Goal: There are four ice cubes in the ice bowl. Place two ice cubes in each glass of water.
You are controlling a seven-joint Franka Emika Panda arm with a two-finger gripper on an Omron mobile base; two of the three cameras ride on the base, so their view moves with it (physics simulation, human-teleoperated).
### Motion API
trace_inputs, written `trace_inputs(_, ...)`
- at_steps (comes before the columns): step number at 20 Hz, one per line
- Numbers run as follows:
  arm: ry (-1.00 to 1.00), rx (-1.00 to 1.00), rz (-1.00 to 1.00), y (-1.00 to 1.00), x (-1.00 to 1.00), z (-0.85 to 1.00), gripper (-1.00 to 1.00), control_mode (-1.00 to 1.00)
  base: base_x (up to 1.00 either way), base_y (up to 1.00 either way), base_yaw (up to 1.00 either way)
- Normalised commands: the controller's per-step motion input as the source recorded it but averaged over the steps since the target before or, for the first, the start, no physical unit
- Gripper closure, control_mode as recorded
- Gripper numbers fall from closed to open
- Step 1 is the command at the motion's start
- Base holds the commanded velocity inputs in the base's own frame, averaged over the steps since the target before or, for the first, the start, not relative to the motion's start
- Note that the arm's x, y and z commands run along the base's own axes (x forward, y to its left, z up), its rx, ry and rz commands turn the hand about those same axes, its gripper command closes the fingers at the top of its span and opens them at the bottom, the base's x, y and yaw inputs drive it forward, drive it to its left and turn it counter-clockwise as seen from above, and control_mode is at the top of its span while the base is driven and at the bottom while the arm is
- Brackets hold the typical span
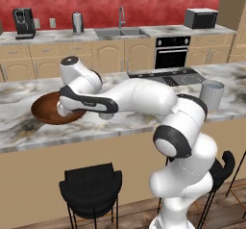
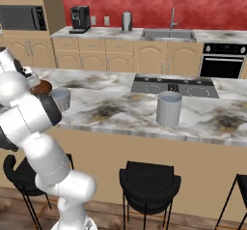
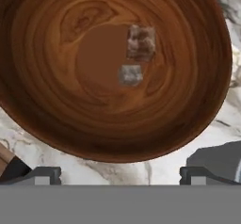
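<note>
Arm folded low to the left, gripper spread wide over the ice bowl; two ice cubes lie inside, nothing held.

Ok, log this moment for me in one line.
tool: open, above ice bowl, holding nothing | ice cubes in bowl: two visible | taller glass: on counter | shorter glass: beside bowl

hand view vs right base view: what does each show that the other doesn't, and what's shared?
Hand view alone: two ice cubes in the ice bowl's hollow, with the open gripper over its near rim.

Right base view alone: the taller glass, the cooktop, the sink, the coffee machine.

Shared: the bowl, the marble counter, and likely the shorter glass.
</note>
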Motion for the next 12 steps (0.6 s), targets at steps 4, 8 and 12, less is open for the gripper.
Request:
trace_inputs(4,0.04,-0.03,0.00,0.23,0.37,-0.14,-1.00,-1.00,0.00,0.00,0.00)
trace_inputs(8,0.07,-0.03,0.00,0.29,0.29,-0.09,-1.00,-1.00,0.00,0.00,0.00)
trace_inputs(12,0.07,-0.04,0.00,0.29,0.26,-0.07,-1.00,-1.00,0.00,0.00,0.00)
